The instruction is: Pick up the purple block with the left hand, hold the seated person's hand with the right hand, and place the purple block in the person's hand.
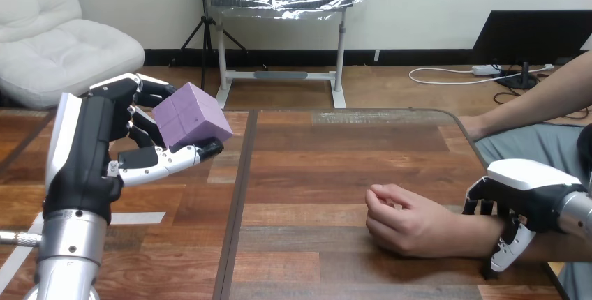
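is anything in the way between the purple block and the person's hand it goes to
Nothing visible stands between them: the purple block is up in the left hand, and only bare table lies between it and the person's hand. That hand rests loosely curled, though, not open.

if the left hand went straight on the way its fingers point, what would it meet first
Probably nothing: the left hand, fingers curled round the purple block, points to the view's right, above the table. The person's hand lies below that line, though depth is unclear.
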Action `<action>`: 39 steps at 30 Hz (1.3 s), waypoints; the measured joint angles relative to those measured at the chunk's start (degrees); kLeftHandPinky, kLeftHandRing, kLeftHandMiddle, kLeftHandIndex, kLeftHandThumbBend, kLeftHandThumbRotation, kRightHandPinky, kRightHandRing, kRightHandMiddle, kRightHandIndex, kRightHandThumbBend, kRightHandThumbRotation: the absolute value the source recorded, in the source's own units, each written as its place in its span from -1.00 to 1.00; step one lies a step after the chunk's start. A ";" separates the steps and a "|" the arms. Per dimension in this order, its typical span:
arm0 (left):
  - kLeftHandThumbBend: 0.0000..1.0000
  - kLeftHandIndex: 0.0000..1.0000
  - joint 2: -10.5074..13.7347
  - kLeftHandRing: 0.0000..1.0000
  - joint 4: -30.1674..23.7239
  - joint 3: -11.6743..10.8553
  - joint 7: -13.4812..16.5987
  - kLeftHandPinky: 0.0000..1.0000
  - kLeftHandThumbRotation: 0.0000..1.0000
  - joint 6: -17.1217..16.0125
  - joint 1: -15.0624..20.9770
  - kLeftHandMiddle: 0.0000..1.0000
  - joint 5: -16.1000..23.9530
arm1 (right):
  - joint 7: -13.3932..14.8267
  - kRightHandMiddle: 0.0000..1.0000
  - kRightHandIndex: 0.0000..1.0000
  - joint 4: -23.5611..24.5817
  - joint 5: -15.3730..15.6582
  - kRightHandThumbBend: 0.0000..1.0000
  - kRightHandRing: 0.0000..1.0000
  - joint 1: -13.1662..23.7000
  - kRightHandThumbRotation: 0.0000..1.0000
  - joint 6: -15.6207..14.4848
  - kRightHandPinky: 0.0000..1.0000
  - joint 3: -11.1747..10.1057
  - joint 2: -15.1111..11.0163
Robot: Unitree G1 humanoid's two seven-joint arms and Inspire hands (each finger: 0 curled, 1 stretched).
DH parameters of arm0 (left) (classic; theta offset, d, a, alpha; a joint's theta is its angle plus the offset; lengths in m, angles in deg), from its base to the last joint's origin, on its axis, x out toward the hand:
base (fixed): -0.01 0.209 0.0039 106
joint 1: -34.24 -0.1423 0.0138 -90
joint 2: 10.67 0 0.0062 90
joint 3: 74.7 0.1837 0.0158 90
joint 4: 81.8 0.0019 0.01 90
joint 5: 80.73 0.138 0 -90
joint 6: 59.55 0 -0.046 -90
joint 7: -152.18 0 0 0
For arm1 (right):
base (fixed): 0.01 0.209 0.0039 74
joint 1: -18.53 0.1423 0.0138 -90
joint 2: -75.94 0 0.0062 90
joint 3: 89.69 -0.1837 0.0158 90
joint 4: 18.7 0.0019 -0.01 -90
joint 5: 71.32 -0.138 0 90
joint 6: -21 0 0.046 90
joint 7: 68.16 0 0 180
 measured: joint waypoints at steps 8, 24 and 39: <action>0.11 -0.18 0.00 -0.36 0.30 -0.15 -0.04 -0.49 -1.00 -0.40 0.04 -0.25 -0.69 | 0.01 -0.03 0.18 0.00 -0.67 0.97 -0.25 -0.10 -0.99 -0.25 -0.44 0.00 0.08; 0.13 -0.17 -0.23 -0.37 3.21 -0.33 0.05 -0.49 -1.00 -1.22 0.92 -0.26 -1.28 | -0.97 0.09 0.22 0.04 -3.54 0.89 -0.09 -0.21 -0.99 -0.35 -0.28 -0.48 0.10; 0.12 -0.14 -3.14 -0.35 9.46 0.54 0.16 -0.46 -1.00 -2.02 3.01 -0.25 -2.60 | -1.44 0.15 0.21 0.21 -6.90 0.84 0.01 -0.31 -1.00 -0.24 -0.13 -0.86 0.11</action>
